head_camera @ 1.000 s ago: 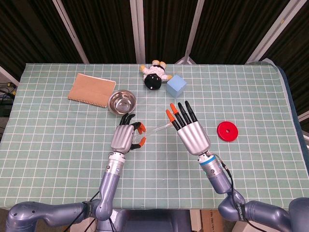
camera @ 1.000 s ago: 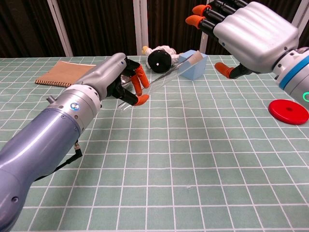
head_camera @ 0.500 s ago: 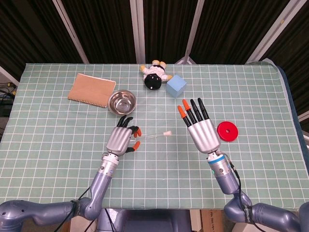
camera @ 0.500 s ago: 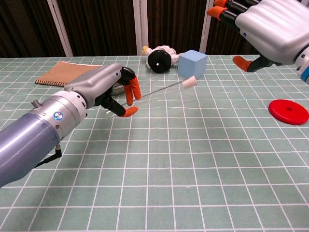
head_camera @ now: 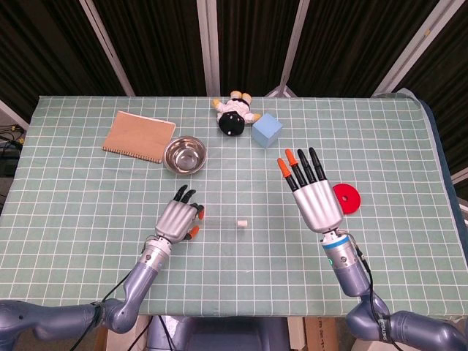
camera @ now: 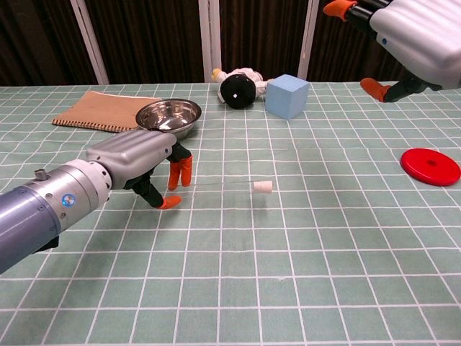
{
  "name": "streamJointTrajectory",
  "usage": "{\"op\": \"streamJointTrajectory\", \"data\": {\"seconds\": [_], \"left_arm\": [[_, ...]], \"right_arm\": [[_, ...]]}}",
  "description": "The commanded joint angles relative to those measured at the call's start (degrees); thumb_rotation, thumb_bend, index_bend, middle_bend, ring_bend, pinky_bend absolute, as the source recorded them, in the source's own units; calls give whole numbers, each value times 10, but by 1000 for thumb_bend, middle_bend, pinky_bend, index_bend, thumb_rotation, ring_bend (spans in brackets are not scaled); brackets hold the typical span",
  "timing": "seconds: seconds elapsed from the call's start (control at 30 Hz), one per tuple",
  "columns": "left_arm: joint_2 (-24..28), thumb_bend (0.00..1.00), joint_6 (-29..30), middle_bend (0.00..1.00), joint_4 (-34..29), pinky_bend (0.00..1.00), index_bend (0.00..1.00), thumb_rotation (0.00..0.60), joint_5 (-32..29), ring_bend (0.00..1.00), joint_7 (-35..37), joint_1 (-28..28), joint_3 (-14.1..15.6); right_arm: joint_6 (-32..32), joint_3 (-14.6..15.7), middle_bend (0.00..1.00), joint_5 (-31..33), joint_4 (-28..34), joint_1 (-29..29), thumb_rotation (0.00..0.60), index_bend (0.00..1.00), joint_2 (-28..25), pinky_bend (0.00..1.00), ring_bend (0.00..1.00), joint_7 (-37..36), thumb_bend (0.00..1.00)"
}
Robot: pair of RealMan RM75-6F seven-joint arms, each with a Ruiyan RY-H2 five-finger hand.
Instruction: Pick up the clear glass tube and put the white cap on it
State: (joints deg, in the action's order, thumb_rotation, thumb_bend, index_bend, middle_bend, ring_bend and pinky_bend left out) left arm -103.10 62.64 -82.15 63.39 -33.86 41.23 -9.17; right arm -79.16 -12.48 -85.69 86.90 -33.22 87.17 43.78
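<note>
Table [head_camera: 88, 219] centre: capped tube [camera: 223, 186] (edges far), hands apart.

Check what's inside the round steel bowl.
The round steel bowl looks empty in the head view: bare shiny metal only. In the chest view its near rim hides the bottom.

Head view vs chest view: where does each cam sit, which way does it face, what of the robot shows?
Head view: high above the table's near edge, looking steeply down on the table; shows both forearms, the left hand and the right hand.
Chest view: low at the near edge, facing across the table toward the dark curtains; left hand and forearm large at left, right hand cut off at top right.
Shared: white cap, steel bowl, blue cube, red disc.
</note>
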Motion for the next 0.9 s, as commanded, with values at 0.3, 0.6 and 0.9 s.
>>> {"op": "streamJointTrajectory", "data": {"seconds": [0.3, 0.6, 0.9], "left_arm": [[19, 425, 20, 340, -40, 0, 384, 600, -44, 107, -43, -12, -6], [72, 305, 58, 207, -112, 0, 277, 600, -47, 33, -27, -42, -8], [202, 152, 130, 76, -197, 0, 130, 600, 65, 0, 95, -127, 45]], "right_arm": [[-1, 6, 0, 16, 22, 17, 600, 0, -18, 0, 0, 0, 436], [-18, 23, 0, 45, 63, 61, 600, 0, -54, 0, 0, -41, 434], [3, 61, 0, 114, 156, 139, 600, 0, -161, 0, 0, -184, 332]]}}
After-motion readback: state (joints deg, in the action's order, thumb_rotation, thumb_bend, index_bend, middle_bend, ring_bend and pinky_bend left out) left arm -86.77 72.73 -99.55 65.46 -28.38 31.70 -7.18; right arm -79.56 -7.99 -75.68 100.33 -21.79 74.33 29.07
